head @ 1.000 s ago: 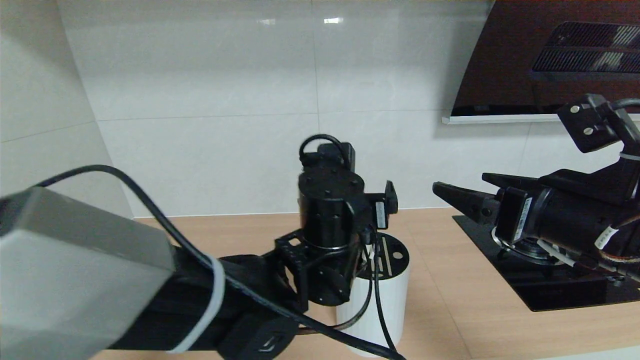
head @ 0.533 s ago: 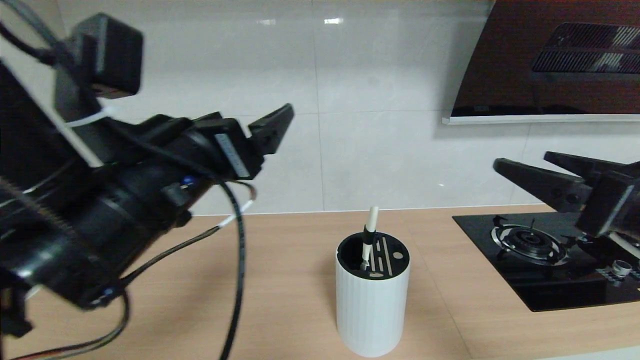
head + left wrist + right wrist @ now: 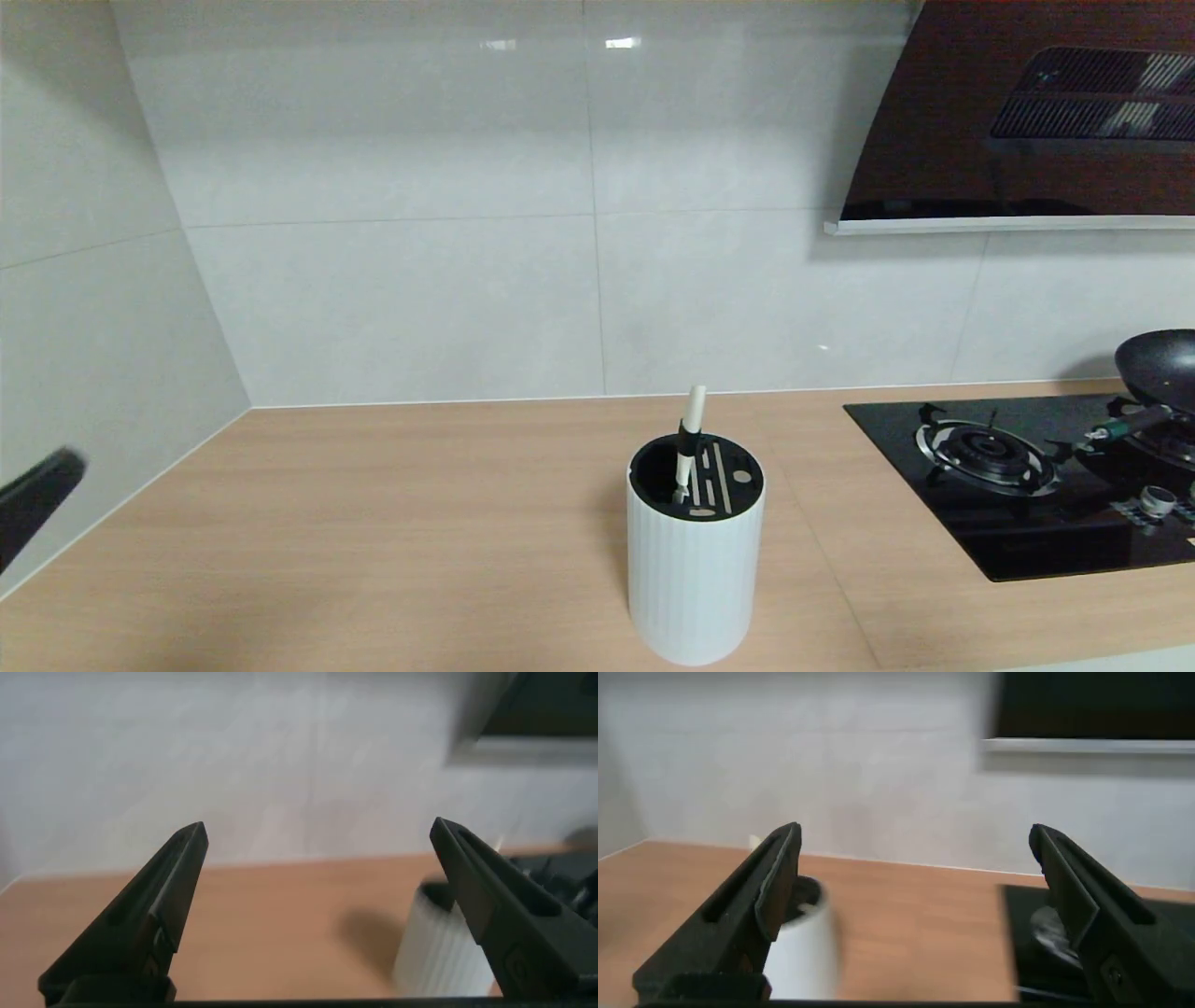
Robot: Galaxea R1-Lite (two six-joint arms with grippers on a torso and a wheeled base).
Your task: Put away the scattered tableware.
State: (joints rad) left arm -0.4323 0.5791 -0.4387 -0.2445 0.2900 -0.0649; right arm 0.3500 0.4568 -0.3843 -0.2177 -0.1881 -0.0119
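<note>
A white ribbed utensil holder (image 3: 695, 560) with a black slotted top stands on the wooden counter (image 3: 420, 523). One utensil with a white and black handle (image 3: 691, 420) sticks up out of it. My left gripper (image 3: 318, 845) is open with nothing between its fingers, and the holder (image 3: 439, 947) lies off beyond it; a black fingertip (image 3: 37, 495) shows at the left edge of the head view. My right gripper (image 3: 915, 849) is also open and holds nothing, with the holder (image 3: 803, 943) behind one finger.
A black gas hob (image 3: 1018, 476) sits on the counter's right side with a dark pan (image 3: 1162, 359) on its far burner. A range hood (image 3: 1036, 121) hangs above it. Tiled walls close off the back and left.
Both arms have pulled back out of the head view, the left one off to the left and the right one off to the right. The holder with its utensil is now uncovered.
</note>
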